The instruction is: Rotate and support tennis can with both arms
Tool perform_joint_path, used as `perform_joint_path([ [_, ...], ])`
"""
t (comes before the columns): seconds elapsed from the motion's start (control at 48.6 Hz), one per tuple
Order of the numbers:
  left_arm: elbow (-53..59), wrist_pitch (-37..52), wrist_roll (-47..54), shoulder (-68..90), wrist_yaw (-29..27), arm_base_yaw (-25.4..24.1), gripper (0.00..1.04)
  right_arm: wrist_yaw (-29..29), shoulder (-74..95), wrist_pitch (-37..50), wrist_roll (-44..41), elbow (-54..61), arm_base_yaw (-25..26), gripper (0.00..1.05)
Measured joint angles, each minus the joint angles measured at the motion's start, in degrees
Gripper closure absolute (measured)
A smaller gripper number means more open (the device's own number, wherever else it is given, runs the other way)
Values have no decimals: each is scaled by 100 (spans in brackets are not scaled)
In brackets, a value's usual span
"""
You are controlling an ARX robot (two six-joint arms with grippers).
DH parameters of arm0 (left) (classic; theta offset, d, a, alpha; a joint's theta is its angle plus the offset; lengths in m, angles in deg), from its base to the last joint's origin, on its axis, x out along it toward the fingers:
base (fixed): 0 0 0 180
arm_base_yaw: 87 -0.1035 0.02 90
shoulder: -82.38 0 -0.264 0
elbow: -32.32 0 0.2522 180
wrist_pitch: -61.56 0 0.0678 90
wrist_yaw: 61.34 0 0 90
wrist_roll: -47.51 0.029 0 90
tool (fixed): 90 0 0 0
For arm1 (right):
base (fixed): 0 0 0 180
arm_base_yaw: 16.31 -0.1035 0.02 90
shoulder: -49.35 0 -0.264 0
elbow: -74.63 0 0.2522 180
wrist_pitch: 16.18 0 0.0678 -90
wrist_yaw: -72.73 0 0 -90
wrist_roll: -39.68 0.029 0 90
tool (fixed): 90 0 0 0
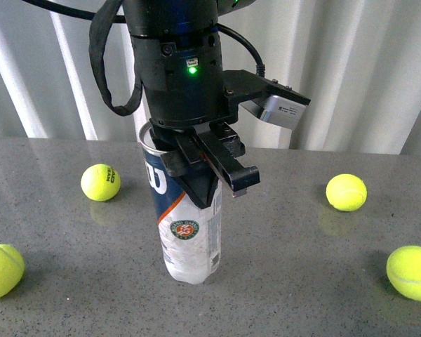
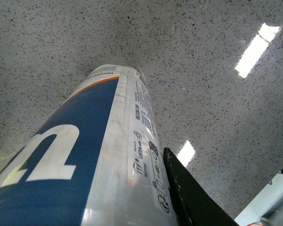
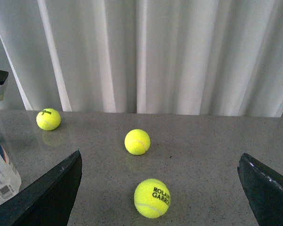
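Observation:
The tennis can (image 1: 189, 232) is held tilted over the grey table (image 1: 288, 239), clear with a navy, white and orange label. My left gripper (image 1: 207, 172) comes down from above and is shut on the can's upper part near its metal rim. In the left wrist view the can (image 2: 85, 155) fills the lower left of the picture, with one black finger (image 2: 188, 197) pressed against its side. My right gripper (image 3: 160, 188) is open and empty, low over the table beside the can (image 3: 2, 174). It does not touch the can and does not show in the front view.
Yellow-green tennis balls lie on the table at the left (image 1: 100, 182), front left (image 1: 1, 270), right (image 1: 346, 192) and front right (image 1: 412, 272). One ball (image 3: 152, 197) lies between my right fingers, another (image 3: 137, 141) beyond it. White curtains (image 1: 351, 63) hang behind.

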Motion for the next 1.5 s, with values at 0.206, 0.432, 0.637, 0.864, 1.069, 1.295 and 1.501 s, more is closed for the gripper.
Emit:
perform_joint_path([
  [0.206, 321, 358, -181, 17, 144, 2, 101, 0, 0, 0, 2, 0, 0, 7],
  [0.432, 476, 568, -426, 4, 341, -9, 77, 0, 0, 0, 2, 0, 0, 7],
  [0.637, 153, 562, -793, -31, 802, -61, 45, 0, 0, 0, 0, 0, 0, 7],
  [0.864, 70, 861, -1572, -608, 1499, -271, 5, 0, 0, 0, 2, 0, 0, 7],
  [1.069, 1521, 3021, -3530, -2149, 1349, -669, 7, 0, 0, 0, 2, 0, 0, 7],
  [1.295, 2232, 4068, -5167, -2708, 1086, -835, 7, 2, 0, 0, 0, 0, 0, 7],
  [1.501, 2778, 5093, -5084, -2841, 83, -713, 13, -2, 0, 0, 2, 0, 0, 7],
])
